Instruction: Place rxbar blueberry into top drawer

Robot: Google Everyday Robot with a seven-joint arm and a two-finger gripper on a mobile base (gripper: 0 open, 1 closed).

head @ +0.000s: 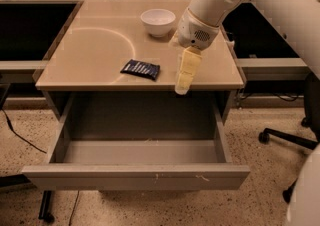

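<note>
The rxbar blueberry (140, 69), a flat dark navy wrapper, lies on the beige tabletop (90, 50) near its front edge, left of centre. The top drawer (135, 176) is pulled out wide below the table and nothing shows inside it. My gripper (183, 77) hangs pointing down from the white arm, above the table's front edge. It is to the right of the bar and does not touch it.
A white bowl (158, 22) stands at the back of the table, behind the gripper. An office chair base (285, 140) stands on the speckled floor to the right. Desks flank the table on both sides. A cable runs on the floor at left.
</note>
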